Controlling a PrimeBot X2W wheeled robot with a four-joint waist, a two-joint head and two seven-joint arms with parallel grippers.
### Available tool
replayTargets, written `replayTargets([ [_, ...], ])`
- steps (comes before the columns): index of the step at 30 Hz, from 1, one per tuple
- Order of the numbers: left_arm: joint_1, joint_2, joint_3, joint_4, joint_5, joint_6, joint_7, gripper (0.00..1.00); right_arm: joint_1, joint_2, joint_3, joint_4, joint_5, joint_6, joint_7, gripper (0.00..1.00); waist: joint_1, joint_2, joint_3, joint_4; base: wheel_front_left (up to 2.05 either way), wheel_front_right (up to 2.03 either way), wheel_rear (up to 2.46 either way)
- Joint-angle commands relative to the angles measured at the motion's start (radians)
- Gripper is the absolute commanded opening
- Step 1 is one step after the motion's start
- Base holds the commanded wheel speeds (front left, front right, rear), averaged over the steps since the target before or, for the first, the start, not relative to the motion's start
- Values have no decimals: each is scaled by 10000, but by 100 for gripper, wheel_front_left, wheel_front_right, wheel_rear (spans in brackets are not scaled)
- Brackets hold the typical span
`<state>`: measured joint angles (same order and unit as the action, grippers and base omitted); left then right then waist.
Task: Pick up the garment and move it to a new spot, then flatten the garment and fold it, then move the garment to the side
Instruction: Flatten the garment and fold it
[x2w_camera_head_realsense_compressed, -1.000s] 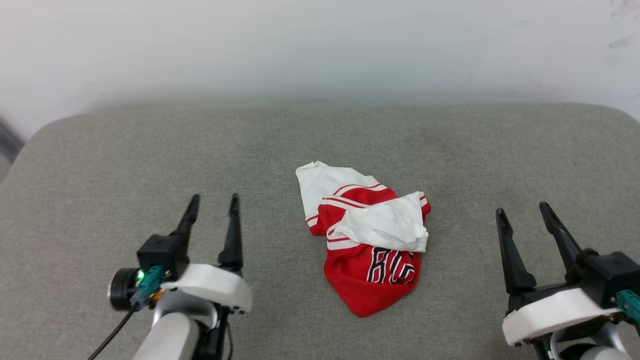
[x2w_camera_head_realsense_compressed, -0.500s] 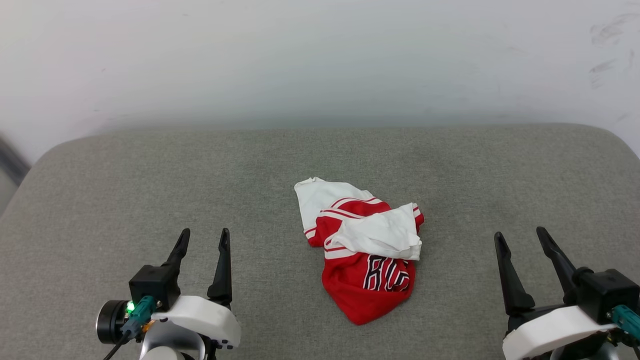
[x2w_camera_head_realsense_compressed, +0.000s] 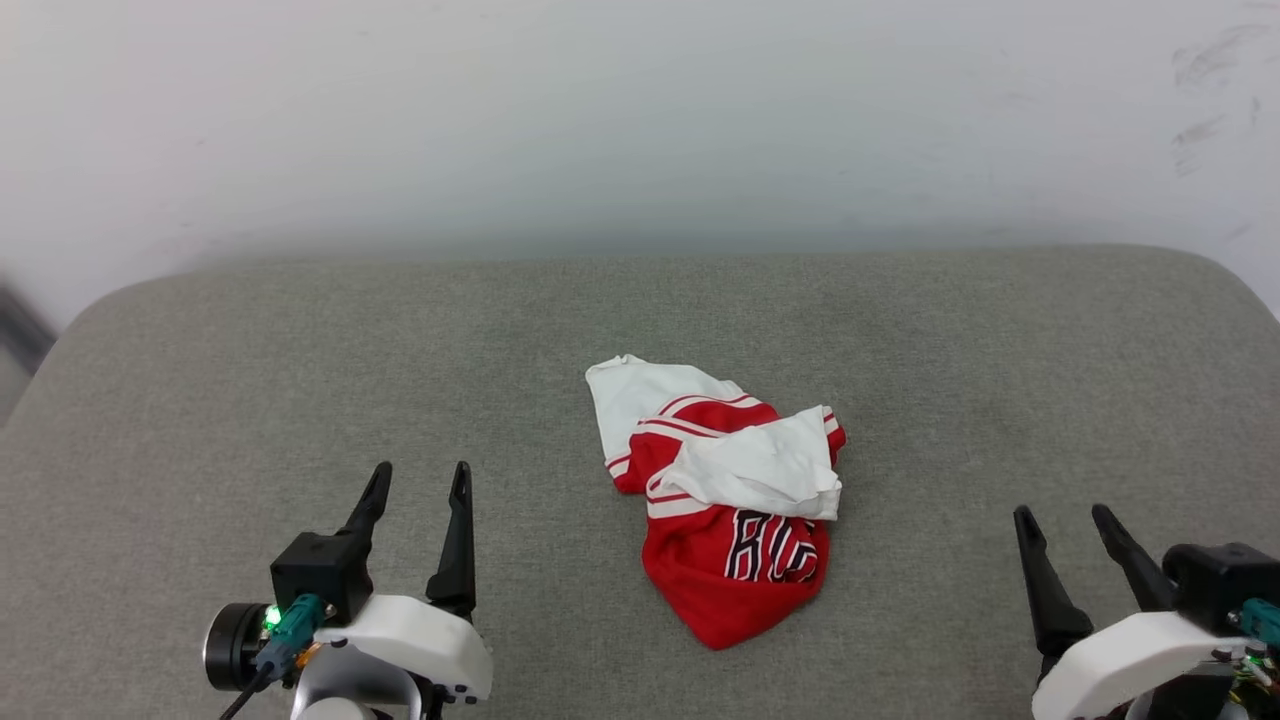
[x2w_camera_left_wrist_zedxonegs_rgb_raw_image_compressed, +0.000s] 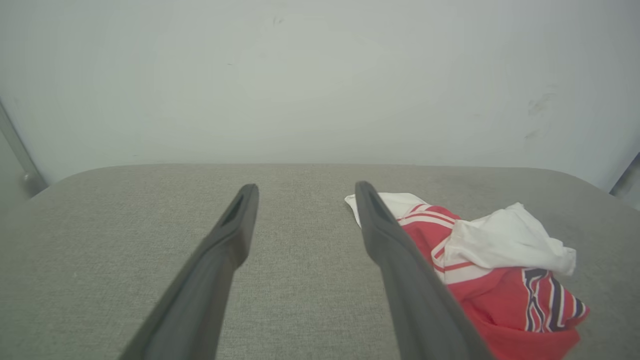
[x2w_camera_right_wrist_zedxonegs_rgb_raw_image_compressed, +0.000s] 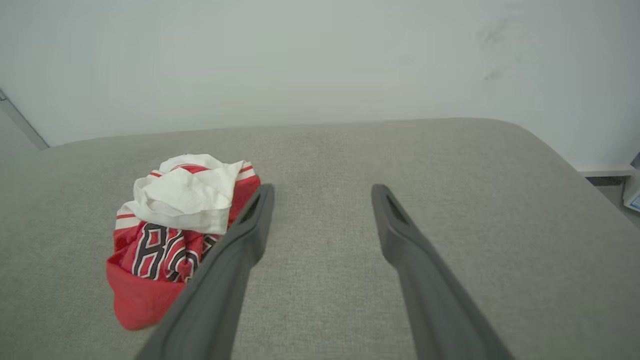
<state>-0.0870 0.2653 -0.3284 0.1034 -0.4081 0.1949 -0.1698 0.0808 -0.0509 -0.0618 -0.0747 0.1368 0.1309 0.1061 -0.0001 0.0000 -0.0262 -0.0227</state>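
Hands nearest, at the lower edge of the head view: left hand (x2w_camera_head_realsense_compressed: 422, 470) released, fingers spread, gripping nothing; right hand (x2w_camera_head_realsense_compressed: 1061, 512) likewise wide apart and empty. Differs from half a second ago mainly on the right: now lower in that view, drawn back toward the body, the left barely shifted. Farther out, garment (x2w_camera_head_realsense_compressed: 735, 500) in a crumpled heap mid-worktop (x2w_camera_head_realsense_compressed: 300, 350), between the two hands and well apart from both, white folded over red, print partly hidden. Lies just as before, untouched. Means no pickup begun yet; probably settling posture ahead of a first reach. Beyond, pale wall (x2w_camera_head_realsense_compressed: 640, 120).
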Motion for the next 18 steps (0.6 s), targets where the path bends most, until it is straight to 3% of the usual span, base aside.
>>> replayTargets([
  [1,-104,-40,-34,-44,17,9,13,100,-245,13,-130,181,264,-3,286,100,1,0,32,102,0,0,0],
  [7,-532,-250,-320,79,52,-171,-93,100,-1408,21,66,996,376,-3,2613,100,1,0,317,726,0,0,0],
  [12,-926,-414,-488,189,74,-357,-224,100,-2497,-82,1340,1155,402,-3,4529,100,1,0,829,1185,0,0,0],
  [18,-1341,-644,-565,440,-12,-448,-427,100,-3529,-784,2783,1435,935,-5,6053,100,1,0,1334,1734,0,0,0],
])
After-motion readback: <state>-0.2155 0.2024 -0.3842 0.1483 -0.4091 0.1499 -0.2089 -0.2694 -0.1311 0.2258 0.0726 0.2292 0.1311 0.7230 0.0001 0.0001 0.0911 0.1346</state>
